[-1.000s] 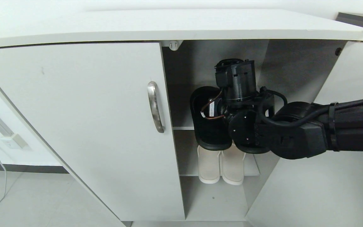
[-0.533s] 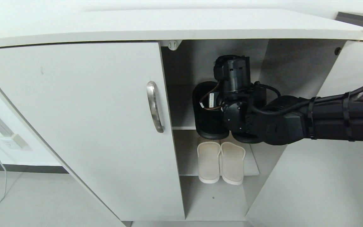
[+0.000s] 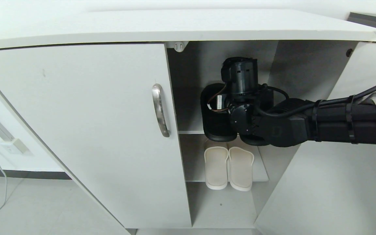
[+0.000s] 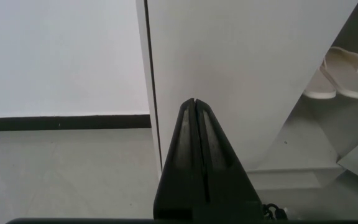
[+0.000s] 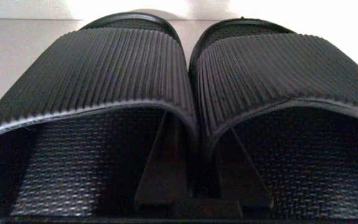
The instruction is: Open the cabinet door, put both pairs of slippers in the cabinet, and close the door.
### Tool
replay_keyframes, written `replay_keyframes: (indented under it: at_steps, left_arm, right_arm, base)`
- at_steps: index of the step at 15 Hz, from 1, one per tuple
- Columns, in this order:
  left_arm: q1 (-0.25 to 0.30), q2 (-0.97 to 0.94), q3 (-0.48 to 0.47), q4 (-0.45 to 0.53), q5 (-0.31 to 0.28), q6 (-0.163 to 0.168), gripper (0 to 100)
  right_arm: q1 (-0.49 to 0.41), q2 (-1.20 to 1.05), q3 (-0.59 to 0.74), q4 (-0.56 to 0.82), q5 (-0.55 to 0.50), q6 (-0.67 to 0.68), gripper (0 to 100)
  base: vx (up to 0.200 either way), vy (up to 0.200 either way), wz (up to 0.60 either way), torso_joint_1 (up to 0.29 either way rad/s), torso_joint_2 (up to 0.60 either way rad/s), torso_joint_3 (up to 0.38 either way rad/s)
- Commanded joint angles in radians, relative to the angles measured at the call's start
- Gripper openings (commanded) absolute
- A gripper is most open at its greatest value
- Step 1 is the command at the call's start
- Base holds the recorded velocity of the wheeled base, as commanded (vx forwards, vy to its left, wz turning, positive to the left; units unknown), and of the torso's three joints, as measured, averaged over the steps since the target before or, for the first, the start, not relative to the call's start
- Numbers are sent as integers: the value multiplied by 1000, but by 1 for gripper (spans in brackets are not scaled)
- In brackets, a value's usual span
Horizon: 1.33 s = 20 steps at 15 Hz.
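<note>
Your right pincer (image 5: 194, 155) is inside the cabinet (image 3: 175, 26), clenched on the black slippers (image 3: 214, 127). One finger sits inside each slipper, and together they pinch the two inner walls where the pair meets. The slippers lie side by side with their toes toward the back of the cabinet. They are level with the upper shelf (image 3: 189, 132), and their heels stick out past its front edge. You cannot tell from the head view whether the soles rest on the shelf or hang just above it.

The white slippers (image 3: 217, 166) lie on the lower shelf (image 3: 194, 169), directly below the black pair. They are also side by side and touching, with their heels slightly over the edge.

The right door (image 3: 338, 189) stands swung open beside your right arm. The left door (image 3: 77, 130) is closed, and its metal handle (image 3: 160, 111) is upright near the opening.

Your left pincer (image 4: 194, 106) is down low outside the cabinet, near the floor (image 4: 67, 168). It points at the closed left door, with its fingers pressed together and nothing between them.
</note>
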Motion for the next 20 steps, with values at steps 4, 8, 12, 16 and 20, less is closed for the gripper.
replay_keyframes:
  at_steps: [4, 8, 12, 16, 20]
  left_arm:
    - [0, 0, 0, 0, 0, -1, 0]
    - [0, 0, 0, 0, 2, -1, 0]
    - [0, 0, 0, 0, 2, -2, 0]
    - [0, 0, 0, 0, 2, -2, 0]
    - [0, 0, -2, 0, 2, -2, 0]
  right_arm:
    - [2, -2, 2, -1, -2, 0, 0]
    - [7, -12, 24, -1, -9, 0, 100]
    - [49, -107, 142, -5, -19, 0, 100]
    - [108, -227, 303, -33, -58, 8, 100]
    - [222, -388, 557, -157, -54, 5, 100]
  base:
    - [0, 0, 0, 0, 0, 0]
    - [0, 0, 0, 0, 0, 0]
    - [0, 0, 0, 0, 0, 0]
    - [0, 0, 0, 0, 0, 0]
    - [0, 0, 0, 0, 0, 0]
